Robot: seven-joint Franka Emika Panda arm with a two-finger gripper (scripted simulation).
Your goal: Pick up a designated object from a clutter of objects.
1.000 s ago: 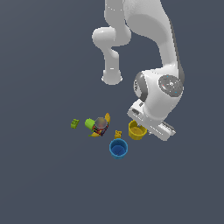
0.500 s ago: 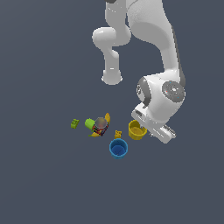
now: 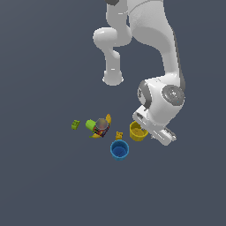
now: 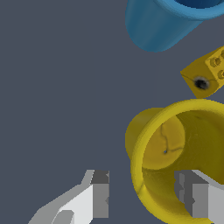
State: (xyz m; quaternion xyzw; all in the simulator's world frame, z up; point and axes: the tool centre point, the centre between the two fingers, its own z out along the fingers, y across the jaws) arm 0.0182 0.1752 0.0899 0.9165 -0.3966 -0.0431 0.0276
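Yellow cup [image 4: 175, 153] stands upright on the grey floor [image 3: 44, 185], its wall between the spread fingers of the gripper [image 4: 146, 199]: one fingertip [image 4: 192, 197] sits inside the cup, the other [image 4: 99, 197] outside, neither pressing the rim. In the exterior view, the blue cup [image 3: 119, 149] stands near it, with a small orange piece [image 3: 118, 135] just beside both.
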